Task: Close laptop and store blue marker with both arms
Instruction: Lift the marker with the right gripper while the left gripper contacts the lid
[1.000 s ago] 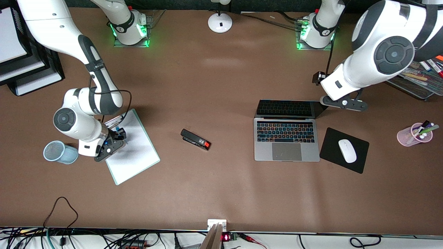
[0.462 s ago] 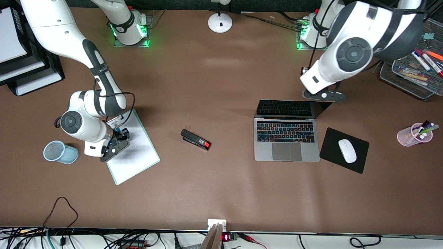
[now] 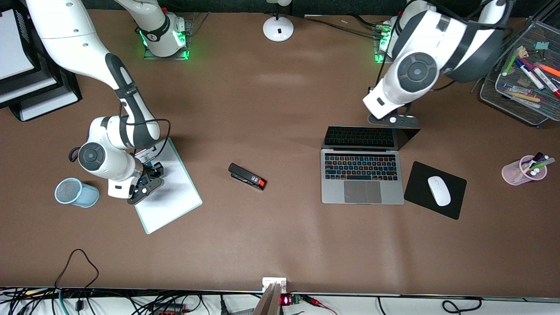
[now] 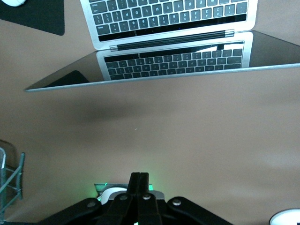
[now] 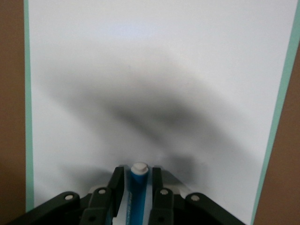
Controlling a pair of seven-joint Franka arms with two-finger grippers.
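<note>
The laptop [image 3: 362,168] lay open on the desk [image 3: 280,227], and the left pincer [image 4: 139,182], fingers pressed together with nothing between them, hung over the desk just beside the lid's top edge. The right pincer [image 5: 134,180] was closing around the blue marker [image 5: 137,190] over the whiteboard [image 3: 173,194], well apart from the laptop toward the right arm's end.

silver-grey laptop [image 3: 362,175], blue marker [image 5: 137,187], brown table [image 3: 284,109]

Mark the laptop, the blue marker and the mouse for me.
laptop [image 3: 362,191]: front view, on its trackpad.
blue marker [image 5: 137,187]: right wrist view, on its blue barrel below the white end.
mouse [image 3: 439,190]: front view, middle of its white shell.
</note>
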